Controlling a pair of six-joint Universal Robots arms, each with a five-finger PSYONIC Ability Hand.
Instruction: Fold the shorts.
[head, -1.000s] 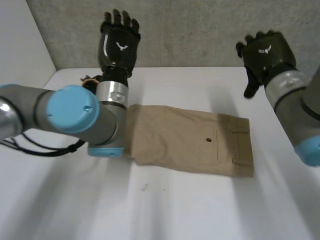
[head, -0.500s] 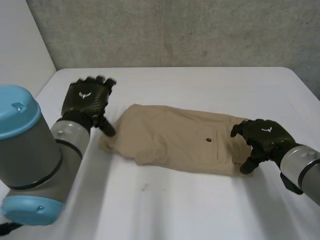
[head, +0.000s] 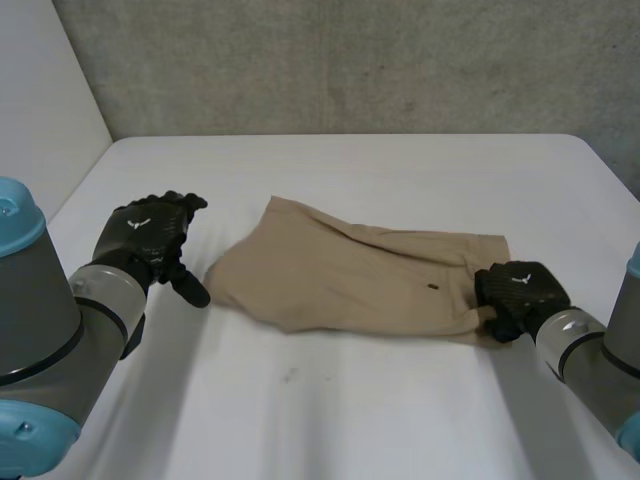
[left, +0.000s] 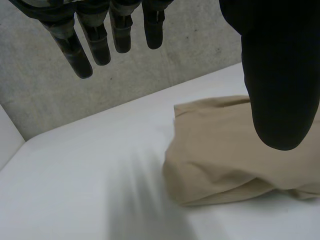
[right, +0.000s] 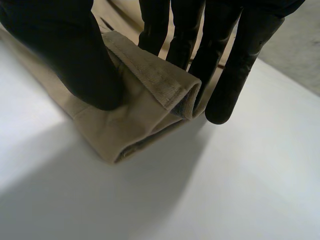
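In the head view, we see the tan shorts (head: 360, 280) spread across the middle of the white worktop (head: 330, 420), with the waistband end toward the robot's right. The left hand (head: 148, 232) is just beside the leg end and apart from the cloth. The right hand (head: 515, 288) sits on the near corner of the waistband end.

In the left wrist view, the left hand's fingers (left: 80, 55) are straight and spread, with the thumb (left: 280, 90) well apart from them. They hold nothing. The rumpled leg end of the shorts (left: 225, 150) lies on the worktop (left: 75, 190) beyond the thumb.

In the right wrist view, the right hand's thumb (right: 65, 60) and fingers (right: 225, 65) pinch the thick edge of the shorts (right: 150, 95) between them. That corner is curled over above the worktop (right: 225, 190).
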